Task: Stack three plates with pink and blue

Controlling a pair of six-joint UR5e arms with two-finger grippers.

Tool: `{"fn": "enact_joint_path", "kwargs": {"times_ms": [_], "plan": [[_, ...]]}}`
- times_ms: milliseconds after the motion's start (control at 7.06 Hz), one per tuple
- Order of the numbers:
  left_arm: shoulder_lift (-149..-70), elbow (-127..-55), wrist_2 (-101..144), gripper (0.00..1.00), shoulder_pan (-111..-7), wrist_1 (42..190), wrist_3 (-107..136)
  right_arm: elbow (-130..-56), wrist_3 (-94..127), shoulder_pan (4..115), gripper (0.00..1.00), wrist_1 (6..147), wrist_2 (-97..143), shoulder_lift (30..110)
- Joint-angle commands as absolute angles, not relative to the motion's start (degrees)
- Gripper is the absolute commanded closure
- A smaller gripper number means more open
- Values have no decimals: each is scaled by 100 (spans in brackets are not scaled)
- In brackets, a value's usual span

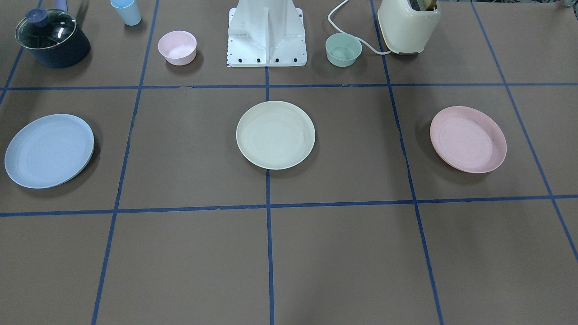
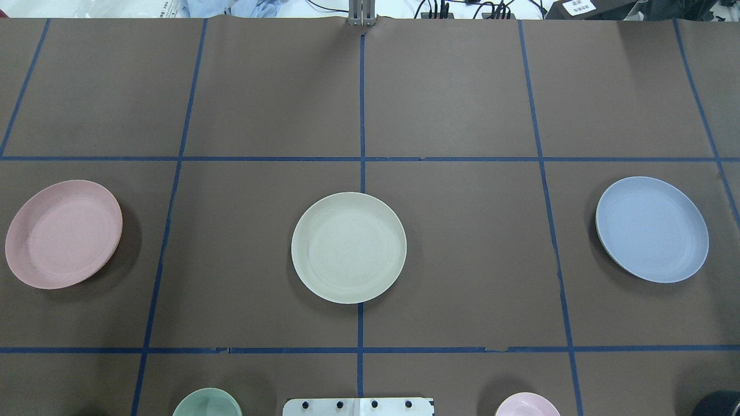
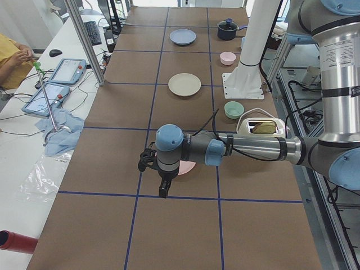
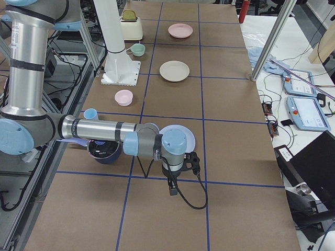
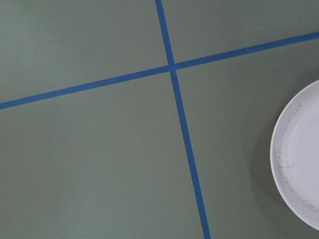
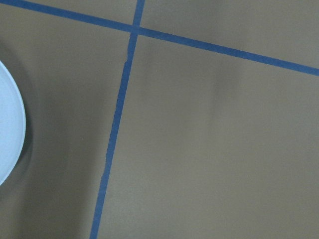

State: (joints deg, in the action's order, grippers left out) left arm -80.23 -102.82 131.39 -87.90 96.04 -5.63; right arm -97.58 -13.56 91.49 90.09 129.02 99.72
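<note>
Stack not started.
Pink plate (image 2: 62, 233), cream plate (image 2: 348, 247) and blue plate (image 2: 652, 229) are laid well apart in a row; left gripper (image 3: 163, 191), right gripper (image 4: 172, 189): released or clenched cannot be told.

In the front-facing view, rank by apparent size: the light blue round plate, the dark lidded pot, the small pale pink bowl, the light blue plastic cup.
1. Light blue round plate
2. Dark lidded pot, farther from the camera
3. Small pale pink bowl
4. Light blue plastic cup, cut off at the frame's top
</note>
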Motion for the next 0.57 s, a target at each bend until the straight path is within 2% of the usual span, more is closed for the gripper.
{"fn": "enact_joint_path", "kwargs": {"times_ms": [0, 425], "plan": [[-8024, -10309, 13148, 0, -8789, 10017, -563, -9773, -1354, 9149, 0, 9009, 12902, 9967], [-8016, -10319, 13131, 0, -8745, 10483, -580, -9791, -1327, 9149, 0, 9009, 12911, 9906]]}}
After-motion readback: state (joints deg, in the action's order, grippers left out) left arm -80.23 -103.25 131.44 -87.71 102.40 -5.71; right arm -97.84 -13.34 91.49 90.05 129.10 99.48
